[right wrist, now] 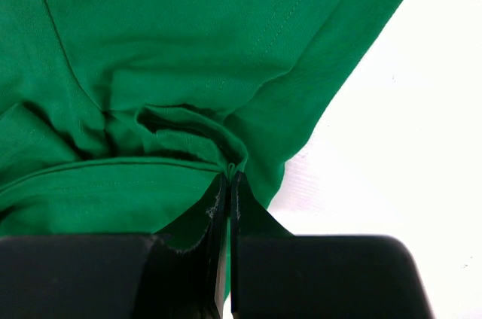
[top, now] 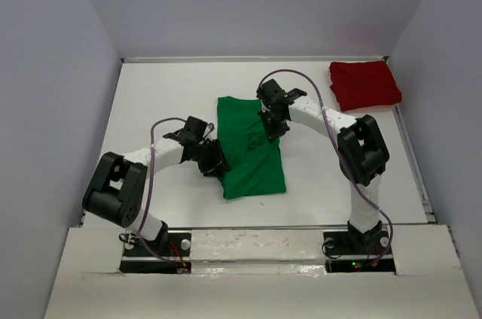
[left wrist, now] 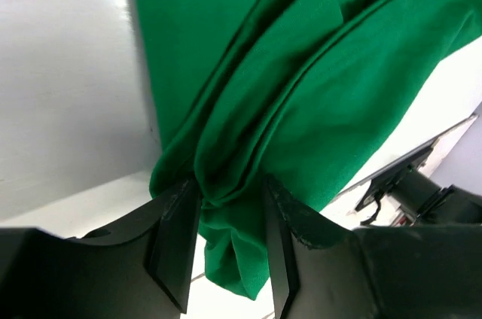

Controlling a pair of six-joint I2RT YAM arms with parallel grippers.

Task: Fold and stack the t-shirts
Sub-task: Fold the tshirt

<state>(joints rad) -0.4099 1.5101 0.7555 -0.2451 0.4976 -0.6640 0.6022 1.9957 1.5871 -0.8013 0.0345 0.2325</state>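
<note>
- The green t-shirt lies at the centre of the table as a tall strip, rumpled towards its 2 o'clock part. The dark red t-shirt sits folded and well apart, at the table's 2 o'clock corner.
- The left gripper is at the green shirt's 8 o'clock edge. Its jaws stand partly apart, closing on a thick bunch of several layers.
- The right gripper is at about 2 o'clock on the shirt, jaws pressed together on a thin pinch of cloth.
- My reading is that the step in hand is a fold of the green shirt, each arm holding one side.
- Raise both holds to the same height and carry them at the same pace. That way the cloth between them stays taut and no slanting crease sets in.
- The thin right-hand pinch looks likely to slip under a hard pull, so tension should come on gently.
- The left bunch may spring open on release, so lay it flat on the table before parting the jaws.
- Line the edges up so the packet comes out close in outline to the red one, which will help the stack.
</note>
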